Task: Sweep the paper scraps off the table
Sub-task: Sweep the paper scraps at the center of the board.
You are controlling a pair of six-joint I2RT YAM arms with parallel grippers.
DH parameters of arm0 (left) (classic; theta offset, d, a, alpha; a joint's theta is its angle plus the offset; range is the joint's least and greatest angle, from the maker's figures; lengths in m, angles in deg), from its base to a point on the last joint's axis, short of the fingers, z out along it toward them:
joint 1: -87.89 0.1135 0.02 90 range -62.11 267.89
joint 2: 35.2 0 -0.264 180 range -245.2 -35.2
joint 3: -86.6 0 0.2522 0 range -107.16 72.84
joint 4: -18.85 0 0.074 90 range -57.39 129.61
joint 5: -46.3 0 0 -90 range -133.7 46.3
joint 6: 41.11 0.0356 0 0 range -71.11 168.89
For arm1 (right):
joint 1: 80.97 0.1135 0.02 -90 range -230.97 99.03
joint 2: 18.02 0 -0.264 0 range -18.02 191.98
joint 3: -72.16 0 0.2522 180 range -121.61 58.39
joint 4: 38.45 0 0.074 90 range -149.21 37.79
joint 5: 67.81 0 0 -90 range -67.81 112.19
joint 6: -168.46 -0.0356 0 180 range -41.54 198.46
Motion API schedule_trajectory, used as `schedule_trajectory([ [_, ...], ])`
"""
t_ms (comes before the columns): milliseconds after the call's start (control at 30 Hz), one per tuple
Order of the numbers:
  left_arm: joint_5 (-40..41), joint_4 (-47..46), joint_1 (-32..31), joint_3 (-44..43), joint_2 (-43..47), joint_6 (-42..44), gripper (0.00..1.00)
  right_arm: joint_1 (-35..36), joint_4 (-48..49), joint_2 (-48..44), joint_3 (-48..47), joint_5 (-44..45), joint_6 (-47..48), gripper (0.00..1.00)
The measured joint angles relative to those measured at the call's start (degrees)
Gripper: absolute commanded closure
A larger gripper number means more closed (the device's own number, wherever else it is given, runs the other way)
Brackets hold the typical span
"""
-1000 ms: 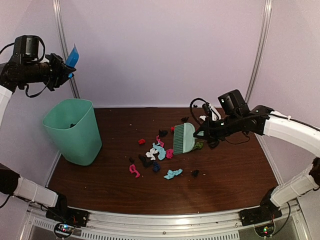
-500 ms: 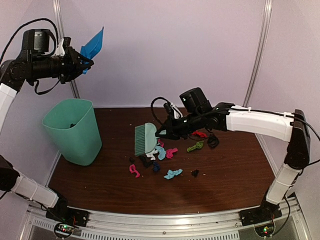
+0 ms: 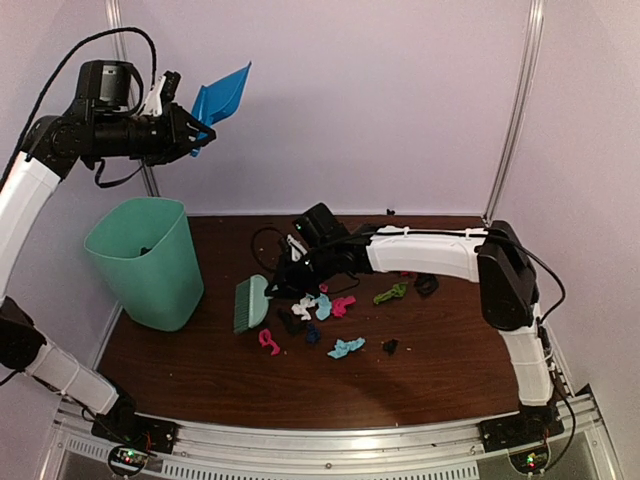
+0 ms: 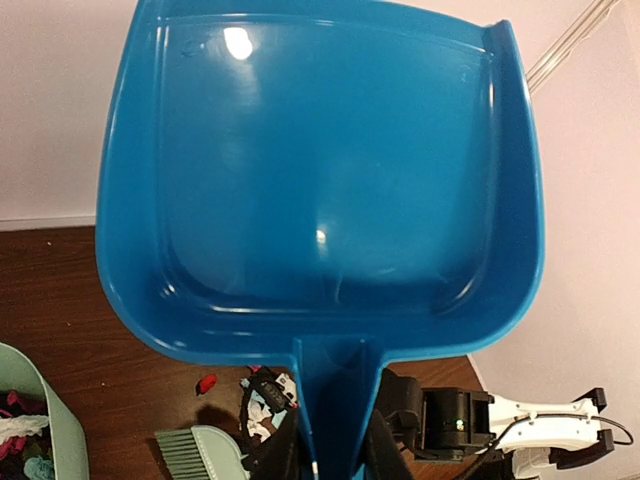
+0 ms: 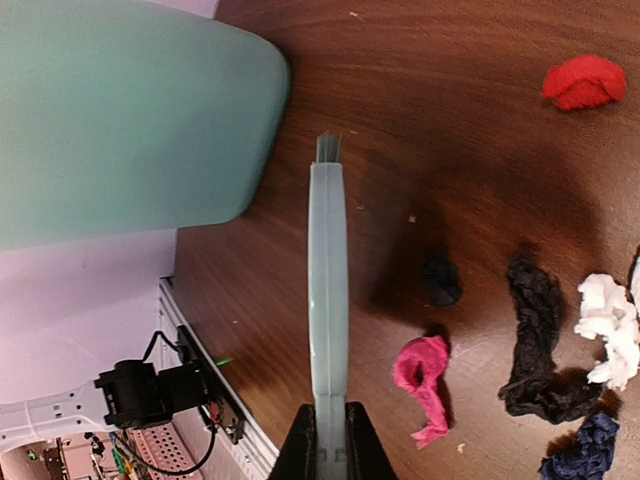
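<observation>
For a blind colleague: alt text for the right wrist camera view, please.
The right gripper clamps a pale green hand brush, seen edge-on. Behind it lies the brown table, the mint-green bin at left, and red, pink, black and white paper scraps at right.

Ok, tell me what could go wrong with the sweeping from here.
1. The dustpan hangs high in the left gripper, well off the table, so a stroke now would likely scatter the paper scraps rather than collect them.
2. The brush, held by the right gripper, sits close to the bin; a push that way could bump it.
3. The green scrap lies apart beside the right arm and may be missed.
</observation>
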Motion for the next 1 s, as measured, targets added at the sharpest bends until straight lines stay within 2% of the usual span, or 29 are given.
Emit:
schedule_trajectory([
  [167, -0.5, 0.1, 0.0, 0.0, -1.1, 3.1, 1.00, 0.0, -6.6, 4.2, -1.6, 2.1, 0.3, 1.00],
  [300, -0.6, 0.2, 0.0, 0.9, -1.4, 5.0, 1.00, -0.2, -7.9, 2.7, 0.4, 3.2, 1.7, 1.00],
  [733, -1.5, 0.2, -1.7, 2.6, -1.6, 7.9, 1.00, -3.3, -15.2, -16.2, 20.7, 11.5, 7.5, 1.00],
  [1000, 1.1, 0.2, -7.2, 2.7, -2.9, 8.4, 1.00, -6.0, -23.5, -25.9, 23.7, 17.4, 11.2, 1.00],
])
